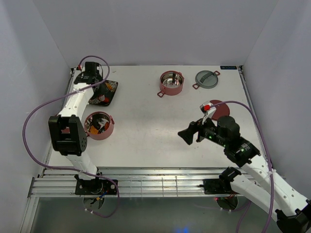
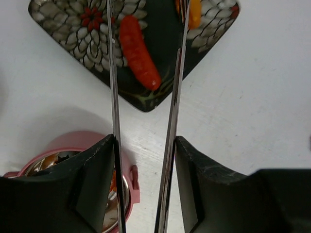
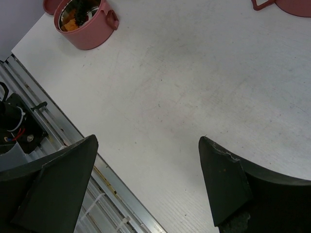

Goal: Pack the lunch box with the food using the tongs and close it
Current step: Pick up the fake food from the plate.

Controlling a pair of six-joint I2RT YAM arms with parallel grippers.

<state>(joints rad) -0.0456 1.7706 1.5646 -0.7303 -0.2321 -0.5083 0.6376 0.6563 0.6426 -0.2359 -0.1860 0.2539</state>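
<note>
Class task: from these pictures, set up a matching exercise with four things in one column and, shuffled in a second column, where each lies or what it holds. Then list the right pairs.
Things
1. tongs
2. near-left bowl
3. far bowl
4. grey lid

Places or states
A. steel inside bare
B. flat on the table, right of the far bowl
C. between the left hand fingers, reaching over the patterned plate
D. holds orange food pieces

Pairs: 1-C, 2-D, 3-A, 4-B
</note>
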